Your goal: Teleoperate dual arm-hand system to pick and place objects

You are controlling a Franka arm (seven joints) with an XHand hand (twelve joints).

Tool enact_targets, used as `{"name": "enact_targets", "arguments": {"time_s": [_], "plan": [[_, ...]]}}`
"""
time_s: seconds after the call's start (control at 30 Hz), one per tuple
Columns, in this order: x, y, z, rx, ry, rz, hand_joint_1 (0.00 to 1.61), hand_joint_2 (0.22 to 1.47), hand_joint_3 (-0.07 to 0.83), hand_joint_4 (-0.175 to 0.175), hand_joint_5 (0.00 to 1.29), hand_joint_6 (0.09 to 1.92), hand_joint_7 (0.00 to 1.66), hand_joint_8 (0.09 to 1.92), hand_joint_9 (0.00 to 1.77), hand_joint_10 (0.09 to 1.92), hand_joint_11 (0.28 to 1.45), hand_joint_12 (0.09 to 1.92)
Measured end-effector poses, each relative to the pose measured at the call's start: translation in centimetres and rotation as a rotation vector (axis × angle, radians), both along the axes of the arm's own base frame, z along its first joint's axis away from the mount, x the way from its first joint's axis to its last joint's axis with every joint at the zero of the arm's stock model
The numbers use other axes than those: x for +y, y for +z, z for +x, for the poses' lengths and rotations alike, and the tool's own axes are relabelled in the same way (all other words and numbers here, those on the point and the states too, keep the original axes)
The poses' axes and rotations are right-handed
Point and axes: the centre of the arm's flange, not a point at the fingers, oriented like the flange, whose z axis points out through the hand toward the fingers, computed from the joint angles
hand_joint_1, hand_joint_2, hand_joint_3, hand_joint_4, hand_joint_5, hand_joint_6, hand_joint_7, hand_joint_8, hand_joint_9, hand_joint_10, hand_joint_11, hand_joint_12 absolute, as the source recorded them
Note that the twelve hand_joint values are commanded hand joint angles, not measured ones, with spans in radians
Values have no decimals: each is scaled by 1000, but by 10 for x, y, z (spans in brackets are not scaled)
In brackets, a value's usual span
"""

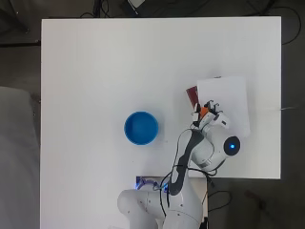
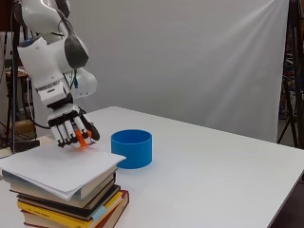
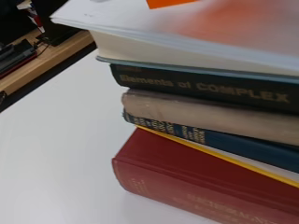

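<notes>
While the white bench (image 1: 95, 71) takes up most of the overhead view, the arm (image 1: 188, 157) reaches up from its near edge toward a stack of books (image 2: 71, 199) at the right side. Stack sits on the bench, topped by a white sheet of paper (image 1: 228, 100) that overhangs the covers; red book (image 3: 196, 186) at the bottom, yellow-edged and dark blue ones above it, then a tan spine and a dark one under the pale top book. Wrist view looks at those spines from close by.

Blue bowl (image 1: 141, 128) stands upright on the bench, near the stack but apart from it, to the stack's left in the overhead view.

The hand (image 2: 71, 126) hangs over the left edge of the paper, fingers (image 2: 88, 130) curled down and closed around a small orange object (image 2: 81, 138). Object is pinched between fingers and thumb, its lower tip at or just above the sheet; cannot tell if it touches. In the overhead view the orange object shows between the fingers at the paper's left edge; a strip of orange also cuts into the wrist view.
</notes>
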Motion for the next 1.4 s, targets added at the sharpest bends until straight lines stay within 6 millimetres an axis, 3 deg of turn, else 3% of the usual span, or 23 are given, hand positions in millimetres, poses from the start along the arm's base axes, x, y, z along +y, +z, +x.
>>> {"name": "enact_targets", "arguments": {"time_s": [0.1, 0.23, 0.37, 0.47, 0.67, 0.9, 0.97, 1.07, 1.1, 1.13, 1.2, 1.3, 1.33, 1.4], "plan": [[14, 23, 5, -36, 17, 5, 992, 1141, 3, 175, 915, 1118, 1349, 1920, 1535, 1920, 1095, 1798], [50, 76, 8, -120, 111, -44, 977, 1158, 3, 175, 881, 1157, 1379, 1920, 1571, 1920, 1161, 1786], [106, 117, 8, -157, 284, -130, 944, 1193, 5, 175, 813, 1245, 1398, 1920, 1593, 1920, 1192, 1778], [150, 123, 13, -148, 428, -177, 907, 1231, 5, 175, 741, 1344, 1391, 1920, 1607, 1920, 1215, 1788], [193, 95, 9, -46, 630, -142, 897, 1249, 0, 175, 717, 1386, 1249, 1920, 1562, 1920, 1215, 1846], [240, 22, -22, 5, 823, -108, 893, 1250, 1, 175, 712, 1395, 1062, 1920, 1465, 1920, 1173, 1916], [250, 10, -27, 31, 858, -104, 891, 1252, 2, 175, 709, 1399, 1052, 1920, 1463, 1920, 1174, 1920], [257, 2, -30, 48, 870, -94, 855, 1285, 6, 175, 655, 1496, 900, 1920, 1287, 1920, 1052, 1920], [257, -1, -30, 54, 871, -90, 936, 1309, 12, 83, 603, 1511, 799, 1881, 1118, 1920, 906, 1848], [257, -7, -29, 66, 870, -83, 982, 1337, 15, 41, 547, 1574, 715, 1815, 925, 1887, 741, 1679], [256, -19, -24, 95, 858, -72, 1018, 1373, 9, 2, 482, 1646, 635, 1765, 724, 1836, 577, 1390], [251, -36, -11, 134, 830, -65, 1039, 1387, 4, -39, 459, 1642, 617, 1784, 687, 1829, 535, 1270], [249, -40, -6, 147, 816, -64, 909, 1344, -4, -12, 433, 1377, 582, 1508, 659, 1550, 545, 985], [246, -42, 6, 159, 784, -68, 508, 1149, -13, -57, 176, 509, 267, 562, 369, 622, 484, 350]]}}
